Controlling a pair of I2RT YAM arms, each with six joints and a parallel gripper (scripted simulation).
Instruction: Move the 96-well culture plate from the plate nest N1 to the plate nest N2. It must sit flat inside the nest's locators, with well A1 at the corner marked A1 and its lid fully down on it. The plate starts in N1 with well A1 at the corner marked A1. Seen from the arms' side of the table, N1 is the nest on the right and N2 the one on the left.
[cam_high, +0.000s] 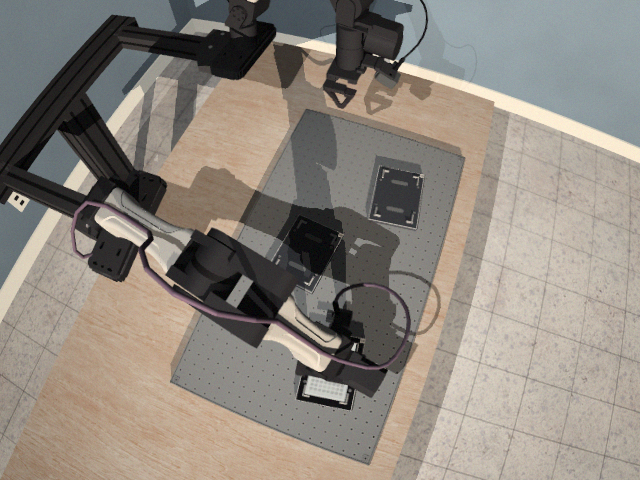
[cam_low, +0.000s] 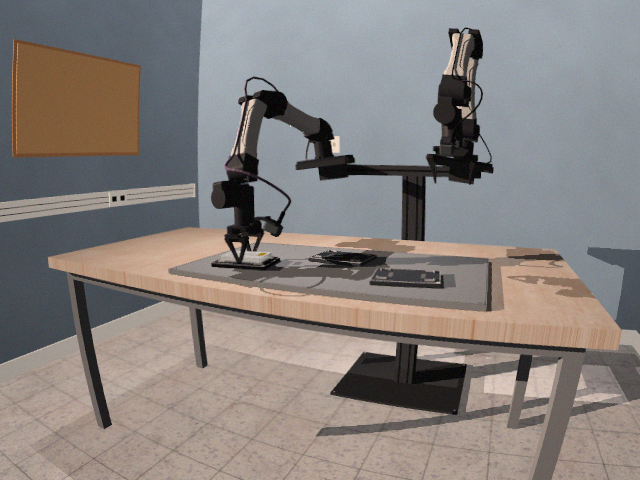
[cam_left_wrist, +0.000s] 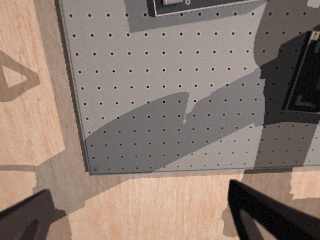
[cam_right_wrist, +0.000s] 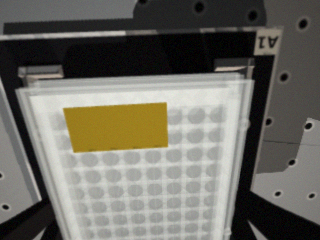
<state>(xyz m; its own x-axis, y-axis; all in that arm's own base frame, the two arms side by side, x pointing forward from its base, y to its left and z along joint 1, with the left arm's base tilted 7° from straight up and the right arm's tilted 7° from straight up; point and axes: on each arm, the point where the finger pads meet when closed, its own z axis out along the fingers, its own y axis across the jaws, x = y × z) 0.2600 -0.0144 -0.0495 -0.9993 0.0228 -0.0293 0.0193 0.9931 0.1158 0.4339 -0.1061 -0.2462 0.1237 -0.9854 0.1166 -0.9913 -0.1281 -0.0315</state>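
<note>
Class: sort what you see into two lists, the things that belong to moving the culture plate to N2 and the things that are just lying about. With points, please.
In the job:
- plate (cam_high: 325, 388) (cam_low: 264, 260) (cam_right_wrist: 150, 180)
- N1 (cam_high: 324, 405) (cam_low: 245, 266) (cam_right_wrist: 150, 56), under it
- N2 (cam_high: 396, 198) (cam_low: 408, 277) (cam_left_wrist: 215, 4), leftmost from the arms' side
- right jaws, shut on the plate

Just about:
- middle nest (cam_high: 313, 241) (cam_low: 343, 257) (cam_left_wrist: 307, 82), apparently spare
- pinboard (cam_low: 76, 100)

Matt, pale-grained wood table (cam_high: 118, 330) (cam_low: 413, 315) (cam_left_wrist: 150, 210).

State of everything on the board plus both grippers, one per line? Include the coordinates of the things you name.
Culture plate (cam_high: 325, 388) (cam_low: 250, 261) (cam_right_wrist: 145, 197): in N1
Lid (cam_right_wrist: 195, 95): on the plate
Nest N1 (cam_high: 301, 396) (cam_low: 219, 264) (cam_right_wrist: 150, 55): occupied
Middle nest (cam_high: 315, 242) (cam_low: 343, 259) (cam_left_wrist: 308, 82): no plate seen, partly hidden from above
Left nest (cam_high: 396, 198) (cam_low: 406, 277) (cam_left_wrist: 215, 5): empty
Right gripper (cam_low: 247, 255) (cam_right_wrist: 152, 215): shut on the plate
Left gripper (cam_high: 340, 98) (cam_low: 452, 178) (cam_left_wrist: 140, 187): open
</note>
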